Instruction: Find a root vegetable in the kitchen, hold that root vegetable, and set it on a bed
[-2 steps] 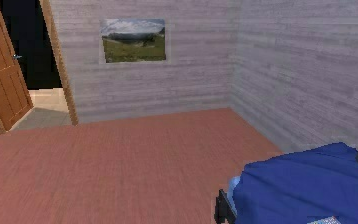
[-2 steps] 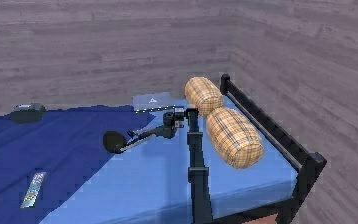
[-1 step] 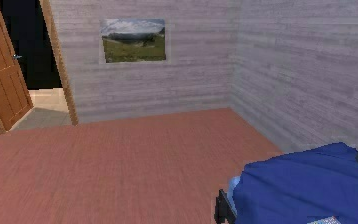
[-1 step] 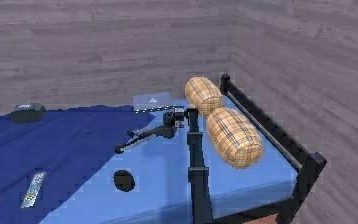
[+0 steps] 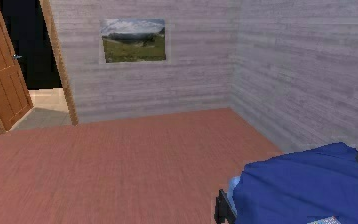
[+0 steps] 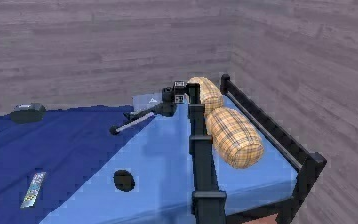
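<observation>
On the blue bed point(image 6: 67, 150) lies a small dark round blob point(image 6: 124, 180), too vague to name as the root vegetable. It sits below the tool point(image 6: 119, 128) in the arm side view, apart from it. The arm point(image 6: 199, 160) stretches out over the bed, its tool pointing toward that view's left. Whether the tool holds anything cannot be told. Two plaid bolsters point(image 6: 233, 136) lie just beside the arm.

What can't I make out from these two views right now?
- Arm side view: whether the fingers hold anything; too small against the bed.
- Arm side view: dark round blob on the bed; too small to name.
- Forward view: most of the bed, cut off by the bottom and right edges.
</observation>
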